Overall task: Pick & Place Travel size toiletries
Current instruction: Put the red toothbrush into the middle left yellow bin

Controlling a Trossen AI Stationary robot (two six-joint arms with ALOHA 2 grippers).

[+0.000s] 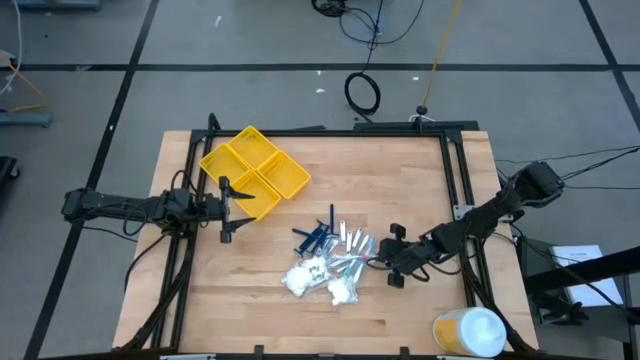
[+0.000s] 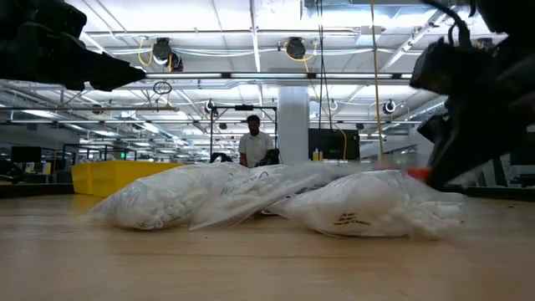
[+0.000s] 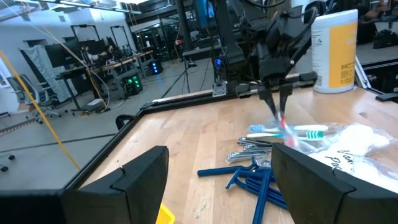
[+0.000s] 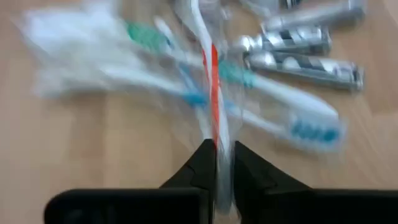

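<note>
Pinched between the right gripper's point(image 4: 216, 163) closed fingers is a red-and-white toothbrush point(image 4: 211, 81) in a clear wrapper, its long axis running straight out from the fingertips toward the rest of the pile. Just past it lie two more wrapped toothbrushes with green and blue heads point(image 4: 298, 127), crossing the held one at an angle, and beyond those silvery nail clippers side by side. From above, this gripper point(image 1: 392, 262) sits at the right edge of the heap, so a lift has to clear the neighbours touching the brush; the wrappers overlap and one may drag along.

Farther across the table are the clear bags of white cotton point(image 1: 305, 276) and the dark blue razors point(image 1: 315, 236), fanned out beside the nail clippers. The yellow compartment tray point(image 1: 254, 166) stands well apart toward the far left corner, with bare wood between it and the pile. The left gripper point(image 1: 227, 210) waits just beside that tray, fingers wide and holding nothing. A white-and-yellow canister point(image 1: 470, 332) stands at the near right edge.
</note>
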